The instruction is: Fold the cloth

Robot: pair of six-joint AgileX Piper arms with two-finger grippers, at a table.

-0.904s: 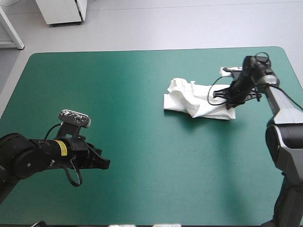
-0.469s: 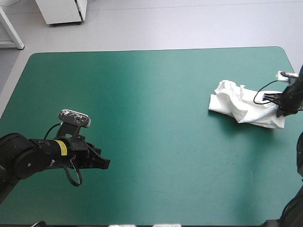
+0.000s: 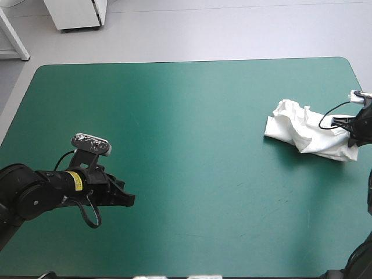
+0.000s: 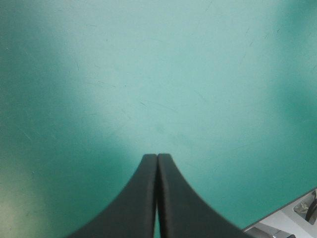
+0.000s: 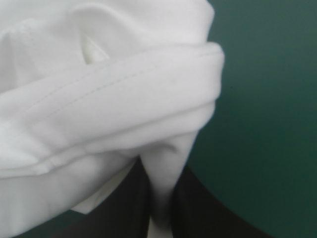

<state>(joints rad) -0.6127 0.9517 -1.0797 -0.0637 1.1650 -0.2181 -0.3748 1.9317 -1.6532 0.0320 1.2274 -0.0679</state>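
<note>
Crumpled white short-sleeved fabric T-shirt (image 3: pixel 305 129) lies at the right edge of the bench (image 3: pixel 186 99) (flat top, teal-green cover), approx. mid-depth, a low heap, not spread. Right tool (image 3: pixel 351 136), two broad black curved fins, is clamped on the heap's right-hand end. Its wrist view shows the fins all but together w/ a pinch of white cloth btwn them and stitched folds piled just ahead. Can't tell which part of the garment is gripped. Key relation: cloth runs from right tool toward bench ctr, long axis slanted far-left to near-right, gripped end nearest the right edge. Left tool (image 3: pixel 131 200), same black fins, is over the near-left part of the bench, well apart from the T-shirt. Its fins are pressed together in one arch, holding nothing, only cover ahead. Right arm is much the nearer, and left would have to cross most of the bench width. Nothing seen on the cover btwn left tool and heap. Judgement: folding proper not begun, heap needs flattening first. Next move prob. calls for more room toward ctr, where both tools could reach. At the edge, cloth could slip off.
</note>
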